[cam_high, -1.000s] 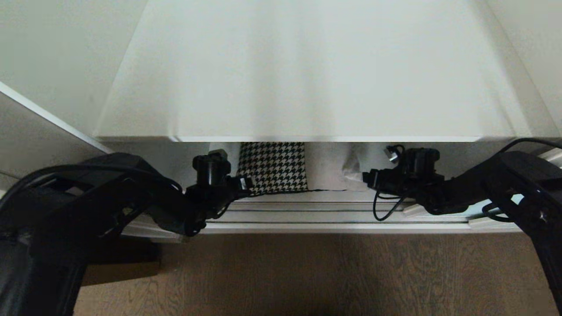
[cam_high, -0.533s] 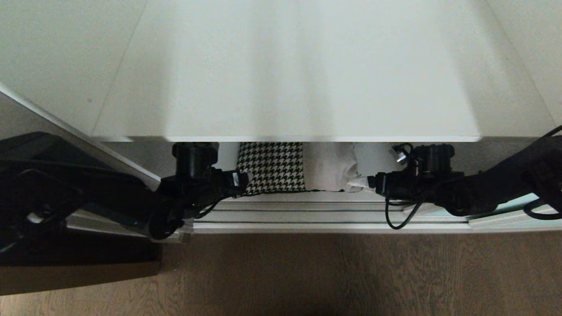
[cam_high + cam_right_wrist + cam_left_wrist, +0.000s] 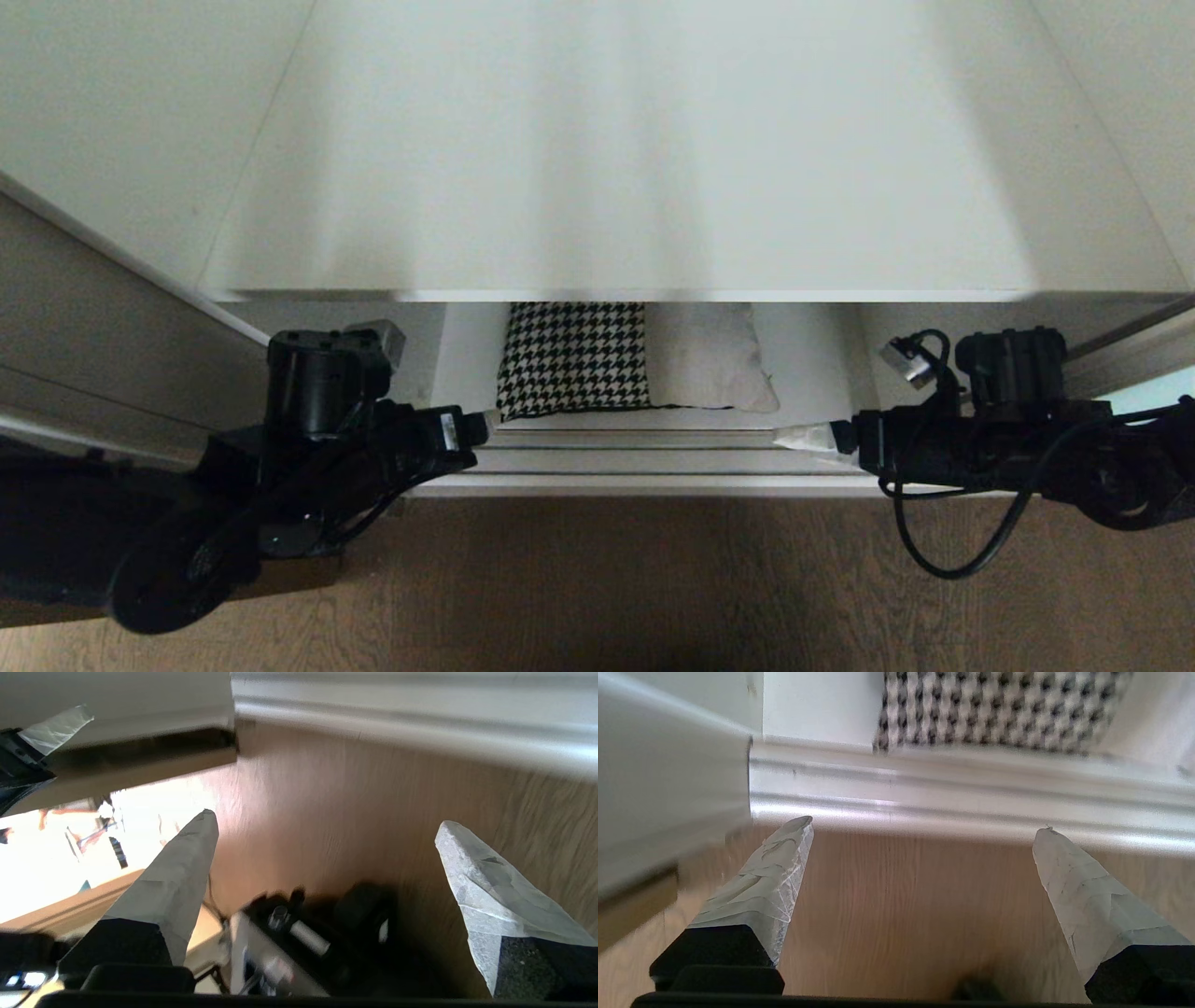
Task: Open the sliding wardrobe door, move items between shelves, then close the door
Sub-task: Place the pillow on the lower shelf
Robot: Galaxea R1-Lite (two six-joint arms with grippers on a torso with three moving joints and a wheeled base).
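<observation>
One cushion lies on the lowest shelf [image 3: 812, 350], under the wide white shelf [image 3: 616, 187]: black-and-white houndstooth on its left part and plain cream on its right. My left gripper [image 3: 485, 425] hangs open over the door track, just left of the cushion [image 3: 999, 709] and apart from it. Its fingers [image 3: 780, 877] frame bare wood floor in the left wrist view. My right gripper [image 3: 798, 437] is open too, right of the cushion and clear of it, empty [image 3: 327, 820]. A sliver of the aqua sliding wardrobe door [image 3: 1153, 387] shows far right.
The silvery door track [image 3: 653, 457] runs along the wardrobe's front, with wood floor [image 3: 653, 579] before it. A grey panel [image 3: 93, 308] stands at the left. In the right wrist view the robot's own base [image 3: 289, 942] lies below the fingers.
Both arms have drawn back out of the wardrobe and spread apart. The right gripper has come off the cushion's cream corner, and the cushion stays on the low shelf.
</observation>
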